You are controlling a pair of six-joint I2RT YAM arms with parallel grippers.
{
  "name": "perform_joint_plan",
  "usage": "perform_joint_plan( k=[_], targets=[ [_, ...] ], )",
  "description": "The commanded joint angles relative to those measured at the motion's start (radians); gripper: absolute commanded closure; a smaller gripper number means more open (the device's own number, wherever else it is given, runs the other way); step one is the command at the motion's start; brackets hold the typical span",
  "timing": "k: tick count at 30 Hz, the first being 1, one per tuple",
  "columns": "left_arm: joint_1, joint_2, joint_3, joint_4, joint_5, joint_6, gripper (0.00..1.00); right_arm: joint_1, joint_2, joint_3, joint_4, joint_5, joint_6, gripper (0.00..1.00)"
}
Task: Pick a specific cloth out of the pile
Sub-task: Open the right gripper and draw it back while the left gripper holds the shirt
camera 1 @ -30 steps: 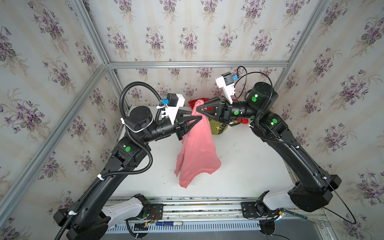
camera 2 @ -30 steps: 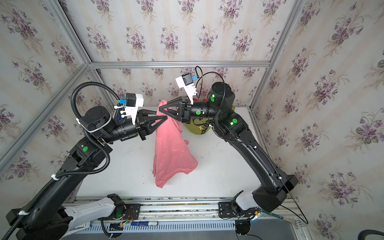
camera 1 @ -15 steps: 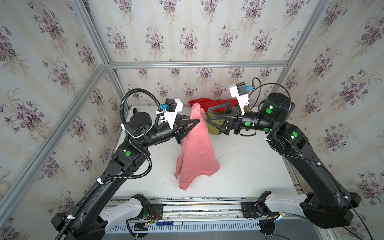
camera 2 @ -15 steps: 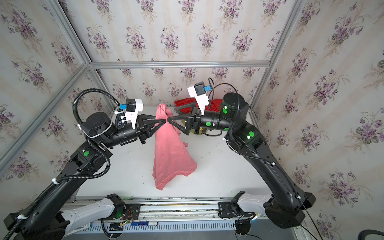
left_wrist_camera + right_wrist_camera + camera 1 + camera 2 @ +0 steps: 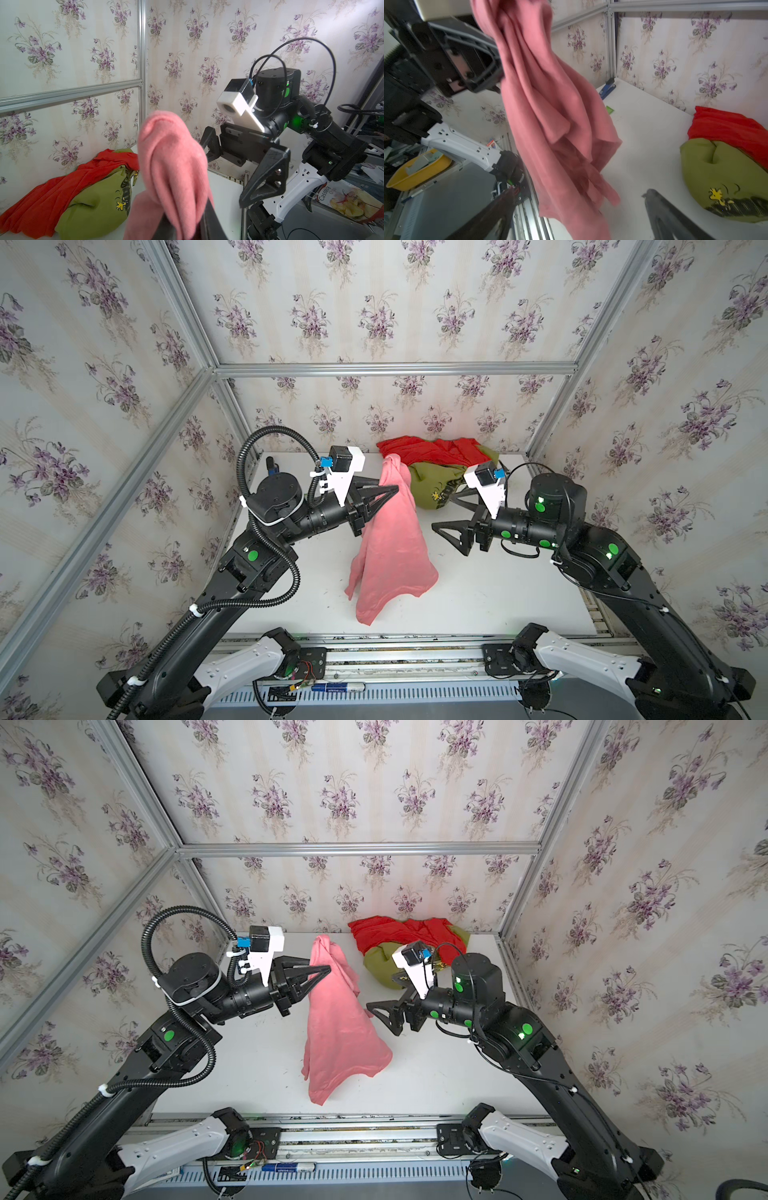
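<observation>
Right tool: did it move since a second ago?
Yes. The right tool left the pink cloth, opened, and pulled back to the right, away from the red cloth behind it.

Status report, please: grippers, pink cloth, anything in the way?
Left gripper shut on pink cloth, cloth hanging, apart from pile. Right gripper open, empty, beside cloth. Nothing in the way.

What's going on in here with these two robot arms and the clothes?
The left arm's fingers are pinched shut on a pink cloth, holding it up so it hangs over the white table. The right arm's fingers are spread wide open beside it, gripping nothing. A heap of red and green clothes sits at the back of the table.
</observation>
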Motion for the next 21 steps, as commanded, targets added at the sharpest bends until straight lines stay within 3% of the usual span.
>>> perform_joint_plan(
  k=[1,5,14,21],
  targets=[
    [-0.023,0.006,0.013,0.069,-0.026,0.021,0.83,0.000,-0.049,-0.041,-0.051,0.037,-0.059,0.00],
    [-0.050,0.019,0.029,0.070,-0.039,0.012,0.83,0.000,-0.124,-0.093,-0.088,0.092,-0.083,0.00],
    [-0.118,0.084,0.040,0.141,-0.053,-0.022,0.85,0.000,-0.233,-0.164,-0.099,0.443,-0.120,0.00],
    [-0.154,0.140,0.012,0.155,-0.074,-0.019,0.87,-0.001,-0.266,-0.210,-0.084,0.588,-0.133,0.00]
  ],
)
